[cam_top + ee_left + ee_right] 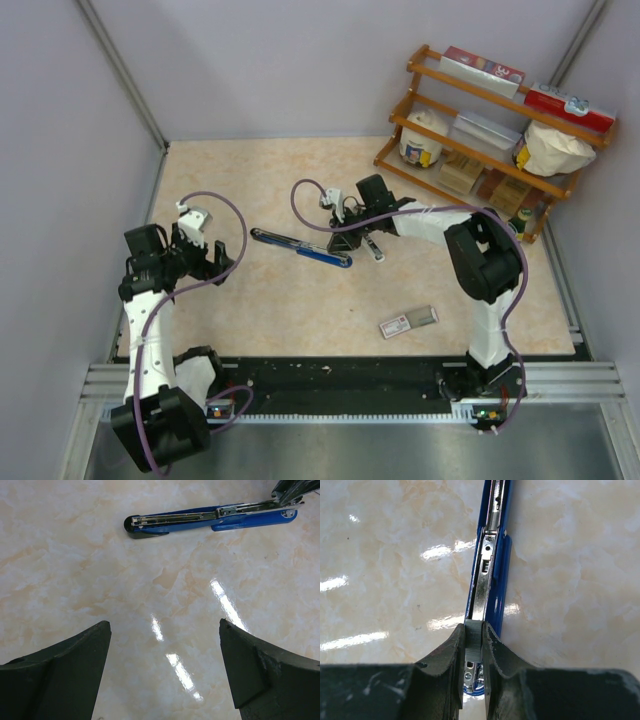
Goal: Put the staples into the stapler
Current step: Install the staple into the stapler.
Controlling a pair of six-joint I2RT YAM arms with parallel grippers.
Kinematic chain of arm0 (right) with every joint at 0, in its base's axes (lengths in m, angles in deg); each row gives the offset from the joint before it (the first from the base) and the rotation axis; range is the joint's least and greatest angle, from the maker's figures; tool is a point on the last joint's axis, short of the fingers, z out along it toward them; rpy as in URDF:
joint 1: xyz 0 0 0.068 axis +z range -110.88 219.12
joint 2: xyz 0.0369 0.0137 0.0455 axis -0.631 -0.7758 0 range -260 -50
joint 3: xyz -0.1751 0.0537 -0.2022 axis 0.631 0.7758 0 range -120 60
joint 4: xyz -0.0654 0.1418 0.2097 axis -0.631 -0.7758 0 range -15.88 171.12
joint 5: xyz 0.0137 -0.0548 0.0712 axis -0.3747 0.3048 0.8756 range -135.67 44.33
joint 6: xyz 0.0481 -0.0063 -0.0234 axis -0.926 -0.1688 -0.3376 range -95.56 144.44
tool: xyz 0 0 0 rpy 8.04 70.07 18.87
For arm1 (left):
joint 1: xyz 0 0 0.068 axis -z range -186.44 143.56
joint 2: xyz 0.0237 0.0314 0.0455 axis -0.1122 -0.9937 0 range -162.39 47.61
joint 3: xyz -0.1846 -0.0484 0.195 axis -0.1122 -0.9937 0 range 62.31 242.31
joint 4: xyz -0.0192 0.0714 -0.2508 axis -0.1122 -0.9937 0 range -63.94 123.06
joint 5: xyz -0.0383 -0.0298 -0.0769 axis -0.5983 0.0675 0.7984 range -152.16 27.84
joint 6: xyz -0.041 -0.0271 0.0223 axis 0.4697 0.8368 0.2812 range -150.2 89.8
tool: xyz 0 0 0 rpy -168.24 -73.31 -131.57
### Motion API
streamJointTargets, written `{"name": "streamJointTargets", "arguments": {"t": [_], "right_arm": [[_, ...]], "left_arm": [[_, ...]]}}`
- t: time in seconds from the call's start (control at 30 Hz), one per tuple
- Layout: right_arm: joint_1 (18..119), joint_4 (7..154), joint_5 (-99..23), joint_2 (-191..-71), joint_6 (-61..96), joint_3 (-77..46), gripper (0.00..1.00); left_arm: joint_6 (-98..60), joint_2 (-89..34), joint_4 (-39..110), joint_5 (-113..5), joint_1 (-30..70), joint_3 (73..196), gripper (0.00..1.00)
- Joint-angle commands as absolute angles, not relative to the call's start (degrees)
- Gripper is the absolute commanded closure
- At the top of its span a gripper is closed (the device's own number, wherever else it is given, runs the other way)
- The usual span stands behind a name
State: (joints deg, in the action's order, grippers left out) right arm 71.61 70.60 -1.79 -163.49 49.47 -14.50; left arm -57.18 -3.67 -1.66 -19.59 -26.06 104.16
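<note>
The blue stapler point(300, 247) lies opened out flat on the table, its silvery channel facing up. It also shows in the left wrist view point(210, 519) and in the right wrist view point(492, 575). My right gripper point(474, 639) is shut on a short grey ribbed strip of staples point(473, 642) and holds it right over the near end of the stapler's channel. In the top view this gripper point(345, 238) is at the stapler's right end. My left gripper point(165, 645) is open and empty, over bare table to the left of the stapler point(218, 262).
The small red-and-white staple box point(408, 321) with its grey tray slid out lies near the front right. A narrow white and dark item point(372, 246) lies just right of my right gripper. A wooden shelf point(490, 120) with boxes and jars stands at the back right.
</note>
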Motion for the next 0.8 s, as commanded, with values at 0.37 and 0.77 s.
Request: {"name": "streamJointTargets", "arguments": {"t": [0.37, 0.77], "right_arm": [[71.73, 71.01, 0.48, -163.56, 49.13, -15.5, 0.89], [71.73, 72.59, 1.62, -162.42, 49.48, -14.09, 0.89]], "left_arm": [[-57.62, -3.1, -0.61, -18.83, -26.57, 104.06, 0.07], [-57.71, -3.27, -0.61, -18.83, -26.57, 104.06, 0.07]]}}
